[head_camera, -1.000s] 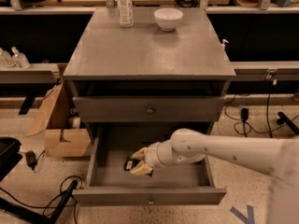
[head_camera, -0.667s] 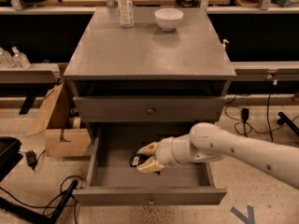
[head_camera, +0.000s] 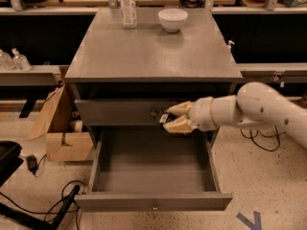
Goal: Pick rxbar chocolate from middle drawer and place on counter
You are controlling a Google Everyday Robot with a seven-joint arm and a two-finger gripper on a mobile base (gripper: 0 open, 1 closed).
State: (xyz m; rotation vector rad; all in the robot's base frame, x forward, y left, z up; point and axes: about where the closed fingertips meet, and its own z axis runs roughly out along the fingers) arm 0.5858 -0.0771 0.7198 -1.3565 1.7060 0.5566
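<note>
Jaws still at a small gap, pinching a chocolate bar (head_camera: 163,117) at their tips; only a short dark end with a pale mark visible between the two cream fingers (head_camera: 178,109).

Gripper (head_camera: 167,119) at centre frame, pointing left, hanging in front of the closed upper drawer front (head_camera: 120,112), close to that front's knob, and above the open drawer below. Chocolate bar thus clear of the drawer floor and below the level of the counter.

White arm (head_camera: 259,109) entering from the right edge, thick and rounded, ending in the gripper.

Middle drawer (head_camera: 153,201) pulled fully out toward the bottom of the frame; grey inside, low front panel with a small round knob (head_camera: 154,206).

Counter (head_camera: 153,51) filling the upper centre: flat grey top. At its far edge, a white bowl (head_camera: 172,19) and, to its left, a clear plastic bottle (head_camera: 127,6), both upright and apart.

Left of the cabinet, an open cardboard box (head_camera: 64,138) on the speckled floor; black cable (head_camera: 57,198) at lower left.
</note>
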